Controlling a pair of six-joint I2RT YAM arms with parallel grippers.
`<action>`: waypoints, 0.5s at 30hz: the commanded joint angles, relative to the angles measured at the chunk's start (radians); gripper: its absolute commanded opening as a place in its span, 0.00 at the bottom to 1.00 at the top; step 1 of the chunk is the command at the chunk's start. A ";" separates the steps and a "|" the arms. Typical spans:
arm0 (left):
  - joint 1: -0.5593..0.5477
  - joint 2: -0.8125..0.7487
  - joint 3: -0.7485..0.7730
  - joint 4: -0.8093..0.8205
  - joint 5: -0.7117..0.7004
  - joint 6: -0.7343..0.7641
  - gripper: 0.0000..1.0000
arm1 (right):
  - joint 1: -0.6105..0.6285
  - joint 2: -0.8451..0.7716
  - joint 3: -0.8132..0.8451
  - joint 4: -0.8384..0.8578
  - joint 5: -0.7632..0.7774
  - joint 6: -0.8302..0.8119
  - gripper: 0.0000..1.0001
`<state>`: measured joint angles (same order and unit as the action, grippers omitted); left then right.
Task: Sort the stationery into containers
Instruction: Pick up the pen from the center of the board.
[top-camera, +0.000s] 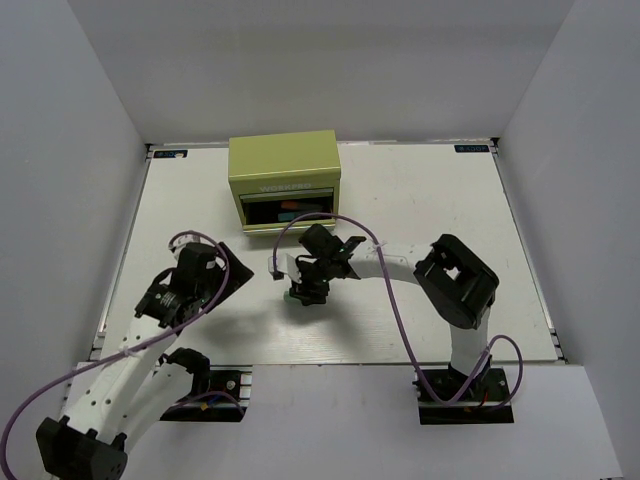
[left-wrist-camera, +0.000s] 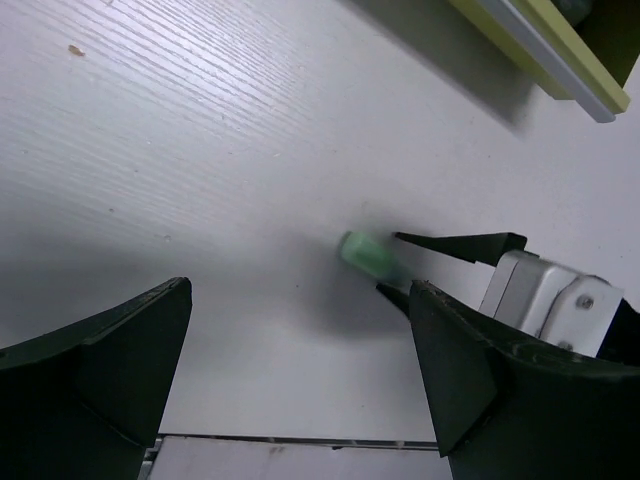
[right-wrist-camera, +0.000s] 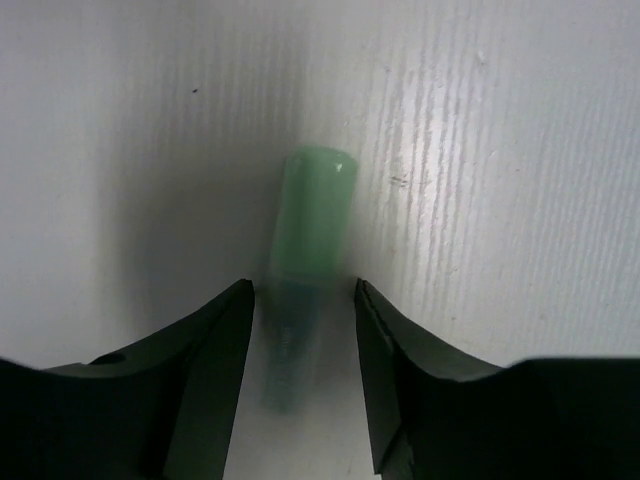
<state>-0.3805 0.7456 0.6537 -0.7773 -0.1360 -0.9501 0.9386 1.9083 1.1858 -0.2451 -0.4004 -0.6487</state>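
A stubby green marker lies on the white table, in front of the olive-green chest. My right gripper is down over it, jaws open on either side of the marker's near end with a thin gap each side. The marker also shows in the top view and the left wrist view. The chest's upper drawer stands open with orange and blue markers inside. My left gripper is open and empty, above bare table to the left of the marker. The red and dark pens are not in view.
The chest's open drawer edge shows at the top right of the left wrist view. The right gripper's fingers reach in there beside the marker. The table's near edge runs just below the left gripper. White walls surround the table.
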 joint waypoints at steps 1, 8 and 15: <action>0.003 -0.087 -0.017 -0.063 -0.048 0.008 1.00 | 0.011 0.024 0.028 0.036 0.044 0.040 0.50; -0.008 -0.163 -0.071 -0.057 -0.068 -0.032 1.00 | -0.003 -0.033 0.006 -0.009 0.037 0.006 0.03; 0.003 -0.098 -0.111 -0.001 -0.027 -0.059 1.00 | -0.063 -0.153 0.087 -0.032 0.118 -0.107 0.00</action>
<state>-0.3813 0.6258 0.5602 -0.8257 -0.1787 -0.9958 0.9100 1.8317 1.1942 -0.2737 -0.3286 -0.6922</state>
